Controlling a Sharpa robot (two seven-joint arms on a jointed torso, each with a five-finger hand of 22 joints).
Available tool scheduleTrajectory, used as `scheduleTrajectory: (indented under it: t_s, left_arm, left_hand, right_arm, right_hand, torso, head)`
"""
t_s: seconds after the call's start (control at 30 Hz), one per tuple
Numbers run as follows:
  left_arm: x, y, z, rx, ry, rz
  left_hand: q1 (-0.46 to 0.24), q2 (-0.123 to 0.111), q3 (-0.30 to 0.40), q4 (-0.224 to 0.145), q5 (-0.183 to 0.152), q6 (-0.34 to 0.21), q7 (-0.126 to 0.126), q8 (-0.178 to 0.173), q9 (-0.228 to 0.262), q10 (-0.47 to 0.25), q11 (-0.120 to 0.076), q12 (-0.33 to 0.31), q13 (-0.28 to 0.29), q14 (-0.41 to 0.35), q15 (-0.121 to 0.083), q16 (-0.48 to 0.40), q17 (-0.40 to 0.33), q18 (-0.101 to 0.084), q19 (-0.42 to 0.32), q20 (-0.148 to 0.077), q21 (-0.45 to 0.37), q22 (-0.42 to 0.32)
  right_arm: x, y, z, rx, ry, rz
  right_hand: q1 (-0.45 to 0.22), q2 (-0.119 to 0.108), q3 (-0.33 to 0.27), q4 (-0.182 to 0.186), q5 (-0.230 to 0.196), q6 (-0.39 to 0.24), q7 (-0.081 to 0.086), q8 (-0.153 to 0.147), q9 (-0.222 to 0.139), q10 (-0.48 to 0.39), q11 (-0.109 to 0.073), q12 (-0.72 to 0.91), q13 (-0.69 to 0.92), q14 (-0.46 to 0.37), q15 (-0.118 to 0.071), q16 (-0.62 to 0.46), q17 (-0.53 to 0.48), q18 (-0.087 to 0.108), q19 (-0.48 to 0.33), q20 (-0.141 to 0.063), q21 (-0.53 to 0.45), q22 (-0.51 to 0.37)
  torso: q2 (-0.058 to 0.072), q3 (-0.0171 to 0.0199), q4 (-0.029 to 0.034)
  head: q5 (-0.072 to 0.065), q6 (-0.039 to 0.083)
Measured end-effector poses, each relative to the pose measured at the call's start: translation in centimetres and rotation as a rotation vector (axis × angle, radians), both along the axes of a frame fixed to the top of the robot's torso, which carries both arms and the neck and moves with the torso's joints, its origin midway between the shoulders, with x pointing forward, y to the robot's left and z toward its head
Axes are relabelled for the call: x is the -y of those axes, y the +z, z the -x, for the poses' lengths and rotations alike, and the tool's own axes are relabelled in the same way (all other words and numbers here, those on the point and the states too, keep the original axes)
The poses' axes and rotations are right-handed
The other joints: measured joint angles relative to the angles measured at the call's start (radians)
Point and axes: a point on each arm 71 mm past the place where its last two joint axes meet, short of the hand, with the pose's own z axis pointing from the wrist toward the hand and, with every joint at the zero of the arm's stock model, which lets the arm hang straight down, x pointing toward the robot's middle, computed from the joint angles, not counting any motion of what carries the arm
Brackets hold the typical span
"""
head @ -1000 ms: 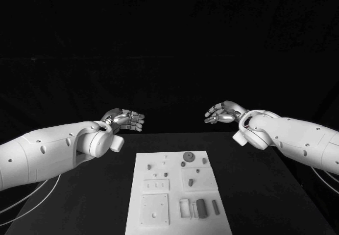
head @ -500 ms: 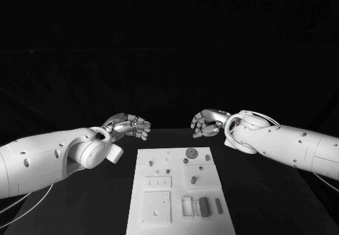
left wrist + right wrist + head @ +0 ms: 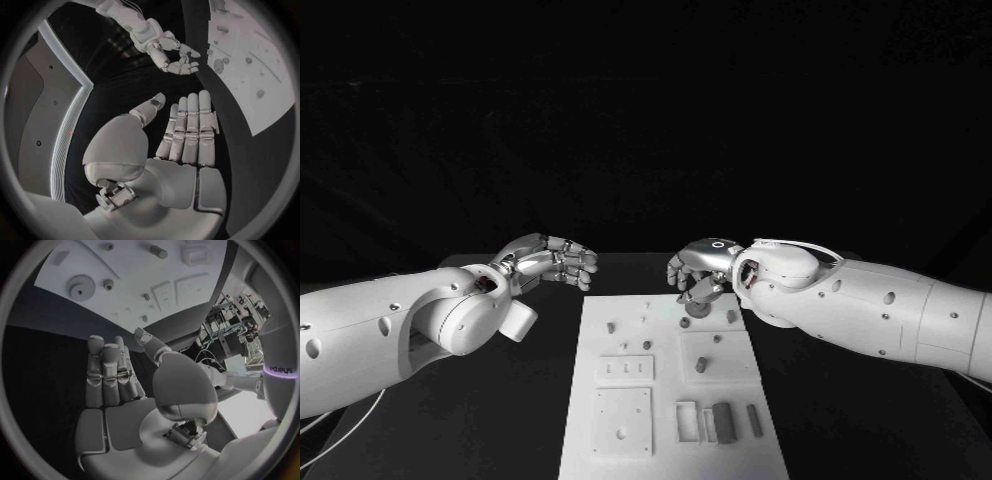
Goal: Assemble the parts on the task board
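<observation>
Board (image 3: 668, 400) lies in the middle of the black surface (image 3: 488, 420), long side running from near to far, white and flat. On it I see small parts: a round gear (image 3: 694, 312) at the far end, a few small pegs (image 3: 620, 327) left of it, a short cylinder (image 3: 701, 365) standing in a square plate right of the middle, and some long bars (image 3: 726, 421) lying side by side at the near right. At the near left there is a larger square plate (image 3: 620, 422) with small holes.

My right hand (image 3: 700, 271) is above the far end of the board, just over the gear; in the head view I cannot tell if the fingertips touch it. In the right wrist view my right hand (image 3: 119, 380) has its fingers bent and close beside each other, the thumb held apart, and nothing is in it. The gear (image 3: 79, 287) lies beyond the fingertips there, well apart from them.

My left hand (image 3: 548, 262) is over the dark surface, to the left of the far left corner of the board, not touching it. Its fingers (image 3: 187, 125) are slightly bent and side by side, the thumb apart, and it holds nothing.
</observation>
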Motion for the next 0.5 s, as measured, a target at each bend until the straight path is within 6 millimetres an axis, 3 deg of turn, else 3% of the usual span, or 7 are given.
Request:
scheduleTrajectory:
  t_s: [0.3, 0.5]
  left_arm:
    - [0.3, 0.1, 0.1, 0.001, -0.008, 0.002]
    - [0.3, 0.1, 0.0, 0.0, -0.008, 0.0]
  left_hand:
    - [-0.004, -0.004, 0.0, 0.0, 0.0, 0.0, 0.0, -0.004, -0.001, 0.0, 0.0, 0.0, -0.001, -0.004, 0.004, -0.004, 0.001, -0.006, 0.0, 0.0, 0.0, 0.0]
    - [-0.004, -0.004, 0.0, 0.0, 0.0, -0.002, 0.002, -0.004, -0.002, 0.0, 0.0, -0.005, -0.001, -0.004, 0.004, -0.004, 0.002, -0.007, 0.0, 0.0, -0.004, 0.0]
  right_arm:
    - [0.3, -1.2, 0.2, 0.004, -0.008, 0.079]
    - [0.6, -3.1, 0.7, -0.018, -0.012, 0.119]
  right_hand:
    - [0.0, 0.0, 0.014, -0.003, 0.0, 0.012, 0.001, -0.006, 0.0, 0.006, 0.001, -0.005, 0.001, 0.008, -0.001, 0.027, 0.0, -0.002, -0.001, -0.008, 0.039, 0.0]
    - [-0.005, -0.004, 0.014, -0.003, 0.0, 0.023, -0.003, -0.007, 0.0, 0.016, -0.002, -0.008, 0.004, 0.01, -0.002, 0.046, -0.001, -0.003, -0.001, -0.008, 0.064, 0.0]
  torso:
    - [0.025, -0.0015, 0.0143]
    - [0.036, -0.0039, 0.0191]
  head:
    - [-0.009, 0.003]
    - [-0.008, 0.016]
